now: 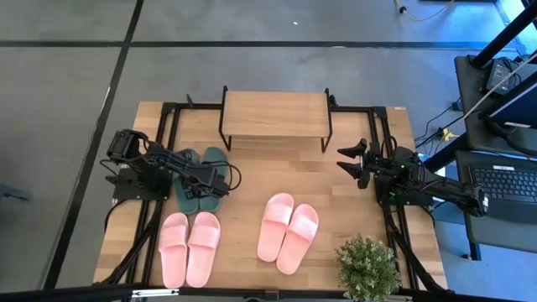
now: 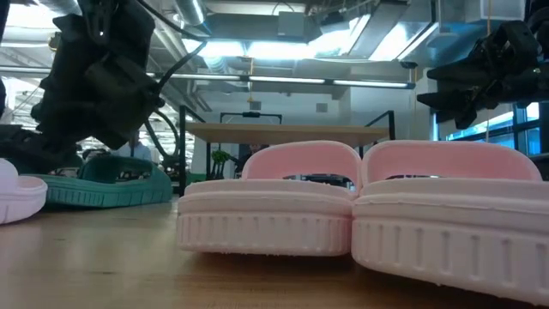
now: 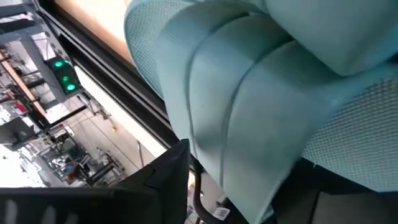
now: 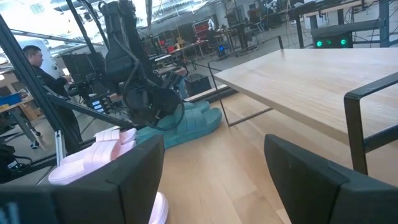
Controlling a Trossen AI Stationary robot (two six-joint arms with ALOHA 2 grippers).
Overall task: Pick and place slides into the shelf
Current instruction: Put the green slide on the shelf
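Observation:
The dark green pair of slides (image 1: 200, 178) lies sole-down at the table's left. My left gripper (image 1: 220, 179) is down on the left-hand green slide (image 3: 249, 106), whose strap fills the left wrist view. One pink pair (image 1: 189, 248) lies near the front left, the other (image 1: 288, 231) at front centre. The shelf (image 1: 275, 116) stands on its black legs at the far middle, with nothing on its top. My right gripper (image 4: 214, 177) is open and hovers above the table's right side, right of the shelf. My left gripper has the wide strap (image 3: 205, 155) of the left-hand green slide between its fingers, coming from above at a slant. One dark finger (image 3: 168, 180) lies against the strap's edge; the strap hides the other. The slide's sole rests on the table (image 2: 111, 193).
A potted plant (image 1: 367, 267) stands at the front right corner. Black frame rails (image 1: 168, 126) run along the table's left, right and far edges. Bare wood lies between the shelf and the pink pairs. A person (image 4: 31, 59) is in the room beyond the table.

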